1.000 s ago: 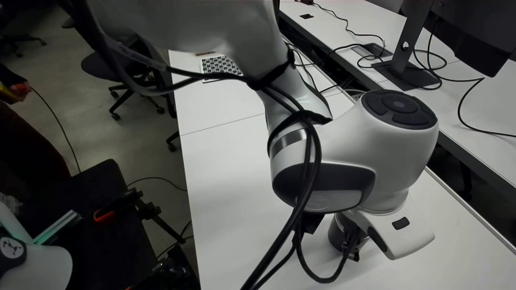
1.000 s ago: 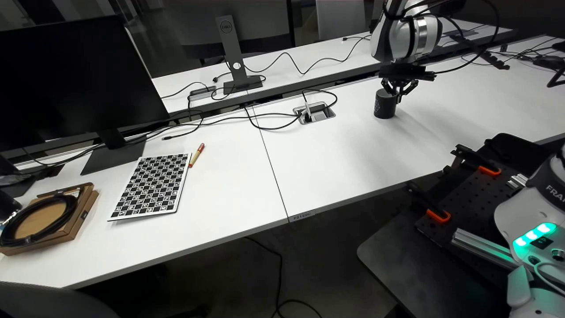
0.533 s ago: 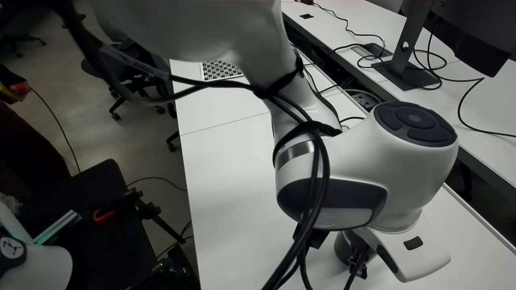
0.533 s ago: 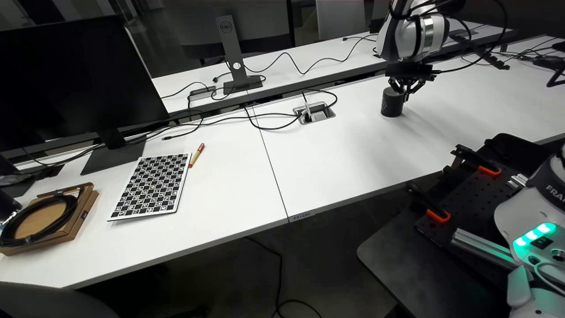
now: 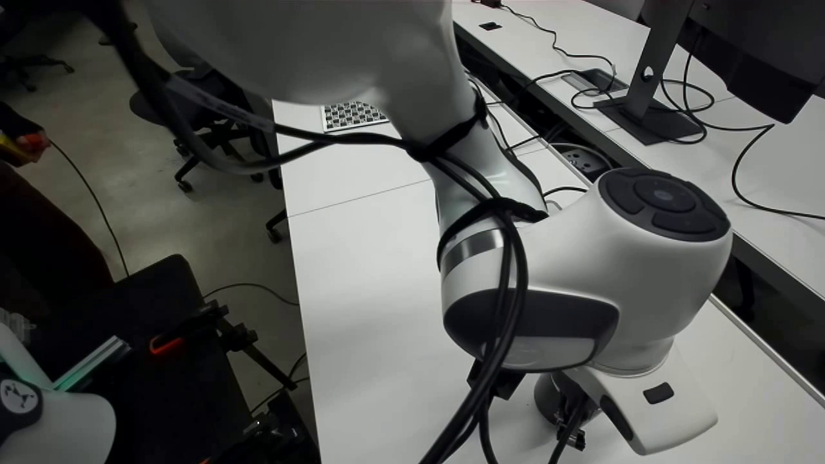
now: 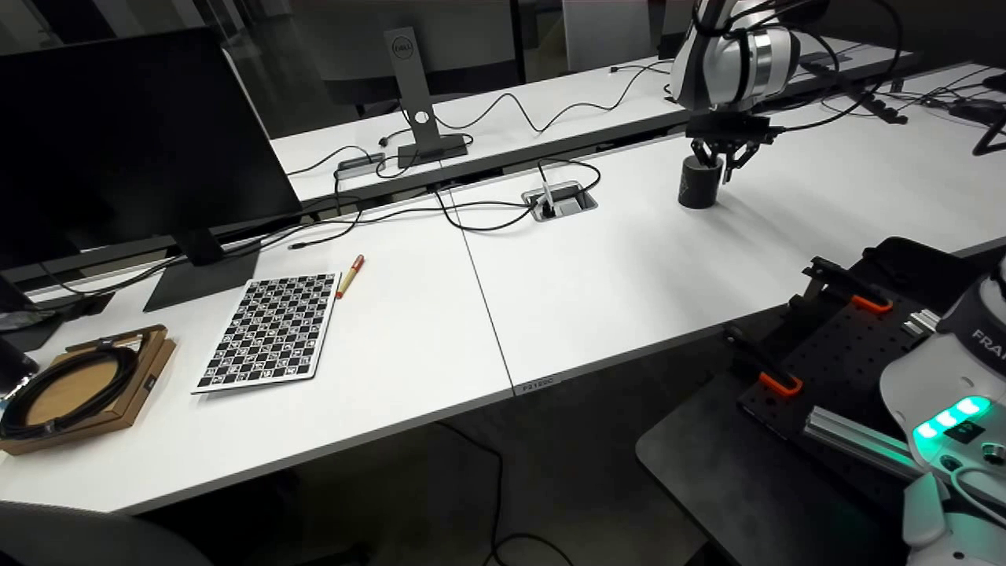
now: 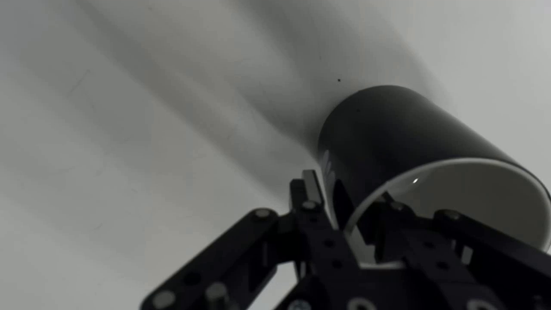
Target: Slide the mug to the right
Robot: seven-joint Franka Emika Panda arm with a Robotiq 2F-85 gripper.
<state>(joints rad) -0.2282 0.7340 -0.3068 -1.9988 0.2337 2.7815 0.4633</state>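
Observation:
The dark mug (image 6: pixel 698 187) stands upright on the white table in both exterior views; the arm partly covers it in an exterior view (image 5: pixel 545 396). In the wrist view the mug (image 7: pixel 387 125) shows its dark wall and pale inside and rim. My gripper (image 7: pixel 348 193) straddles the near rim, one finger outside the wall and one inside the mug. The fingers stand apart with a gap beside the thin wall, so the gripper looks partly open. The gripper (image 6: pixel 718 165) sits over the mug's right rim in an exterior view. The handle cannot be made out.
A table socket box (image 6: pixel 562 202) with cables lies left of the mug. A checkered board (image 6: pixel 271 330) and a red-yellow pen (image 6: pixel 350 277) lie farther left. A gap between desks runs behind the mug. The table's front edge (image 6: pixel 644 346) is nearer the camera.
Over the first half second the mug and gripper slid together to the right in an exterior view. Since then the mug has stayed put and the fingers look slightly wider apart.

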